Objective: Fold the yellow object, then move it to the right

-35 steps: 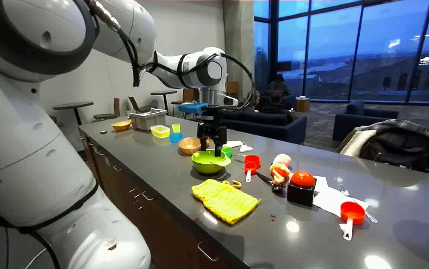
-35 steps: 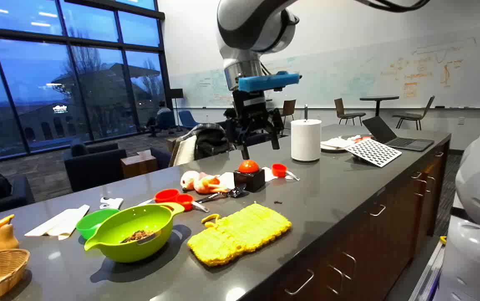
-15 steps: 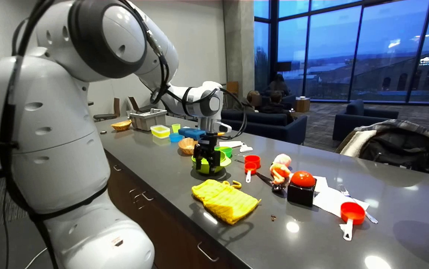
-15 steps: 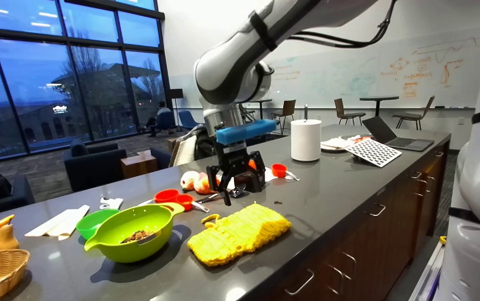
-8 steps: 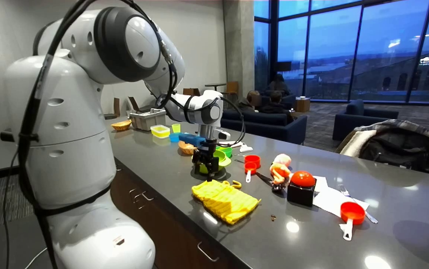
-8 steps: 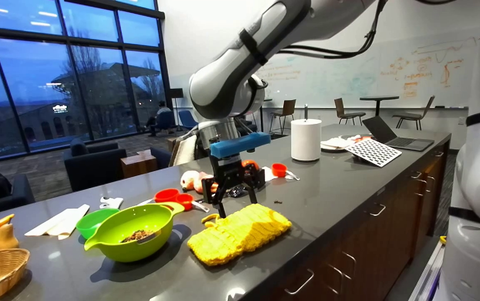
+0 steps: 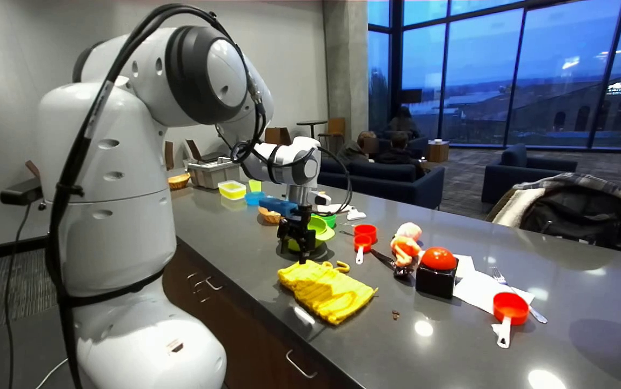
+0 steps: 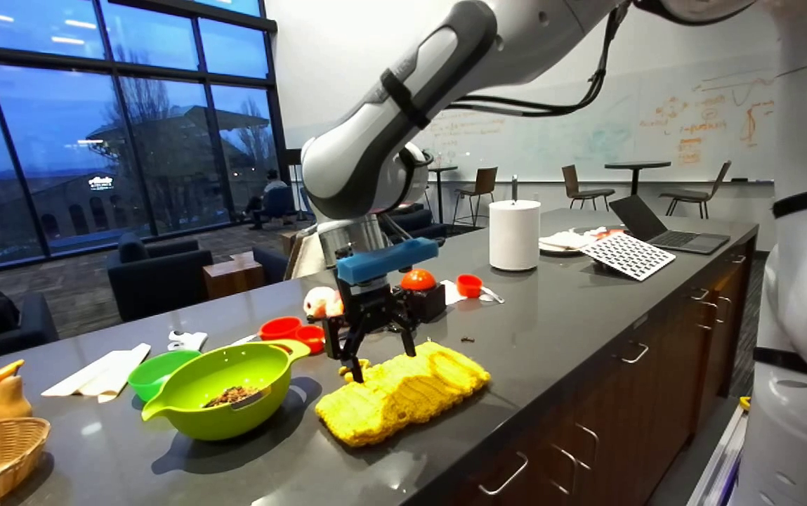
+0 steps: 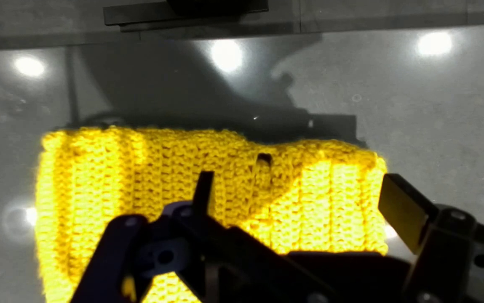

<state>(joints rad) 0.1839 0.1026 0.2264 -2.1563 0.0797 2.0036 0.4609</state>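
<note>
— Why hold the gripper (image 8: 384,365) spread wide over the yellow cloth (image 8: 414,397) on the counter (image 8: 550,316)?
— Probably to bracket the end nearest the lime bowl (image 8: 256,365), then pinch a fold.

The green bowl (image 8: 241,424) crowds 1 end of the yellow cloth (image 8: 410,395); past the other, open counter (image 8: 536,323).

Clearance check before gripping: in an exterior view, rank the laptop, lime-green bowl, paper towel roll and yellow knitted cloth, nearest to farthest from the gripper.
1. Yellow knitted cloth: under the gripper.
2. Lime-green bowl: left in that view.
3. Paper towel roll: right, farther back.
4. Laptop: right, farthest back.
</note>
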